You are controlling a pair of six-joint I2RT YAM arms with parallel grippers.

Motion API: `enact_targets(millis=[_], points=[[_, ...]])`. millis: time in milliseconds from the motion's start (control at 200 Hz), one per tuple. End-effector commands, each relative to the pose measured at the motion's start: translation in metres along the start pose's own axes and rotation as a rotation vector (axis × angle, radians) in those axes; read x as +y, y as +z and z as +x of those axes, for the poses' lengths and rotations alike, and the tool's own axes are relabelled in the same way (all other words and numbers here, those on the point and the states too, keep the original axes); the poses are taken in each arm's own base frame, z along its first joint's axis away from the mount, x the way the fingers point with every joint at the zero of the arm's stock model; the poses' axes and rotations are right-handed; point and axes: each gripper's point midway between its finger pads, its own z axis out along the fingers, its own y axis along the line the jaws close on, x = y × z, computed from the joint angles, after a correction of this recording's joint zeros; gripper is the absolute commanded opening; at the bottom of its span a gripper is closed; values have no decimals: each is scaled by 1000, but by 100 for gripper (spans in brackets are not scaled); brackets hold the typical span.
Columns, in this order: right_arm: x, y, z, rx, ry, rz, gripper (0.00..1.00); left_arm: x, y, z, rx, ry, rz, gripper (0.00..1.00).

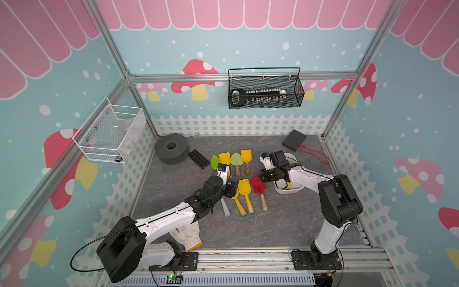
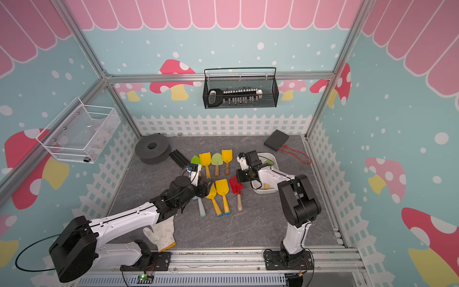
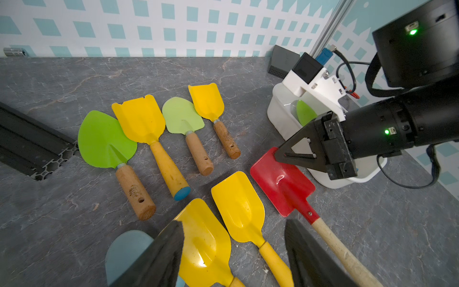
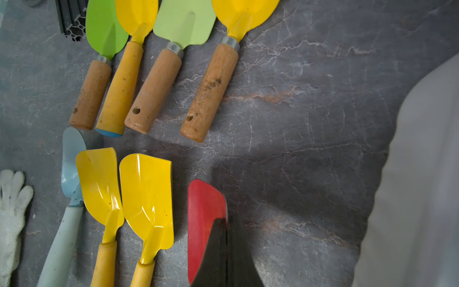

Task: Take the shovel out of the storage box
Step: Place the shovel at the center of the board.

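The closed right hand (image 3: 277, 155) is pointing away from the adjacent shallow white plastic storage box (image 3: 280, 119) holding the green-bladed shovel (image 3: 304, 113) lengthwise.

On the desk (image 1: 285, 223): eight shovels (image 1: 244, 186), one glove (image 1: 188, 236). One storage box (image 1: 290, 190), containing one green shovel (image 3: 304, 113). Two wire baskets: black basket (image 1: 295, 99), white basket (image 1: 99, 139).

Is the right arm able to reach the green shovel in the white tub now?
Probably, but not directly: the right gripper is shut and points away, over the red shovel, with its wrist above the white tub holding the green shovel.
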Motion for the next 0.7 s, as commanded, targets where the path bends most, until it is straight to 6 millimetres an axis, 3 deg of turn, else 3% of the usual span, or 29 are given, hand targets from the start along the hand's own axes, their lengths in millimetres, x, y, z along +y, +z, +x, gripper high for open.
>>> enact_targets(millis=[0, 400, 695], points=[[0, 10, 3, 5, 0, 2, 0, 3, -1, 2, 6, 8, -11, 68], [-1, 27, 5, 5, 58, -24, 1, 3, -3, 0, 1, 5, -10, 69], [-5, 29, 6, 5, 63, -10, 15, 1, 4, 7, 23, -7, 4, 69]])
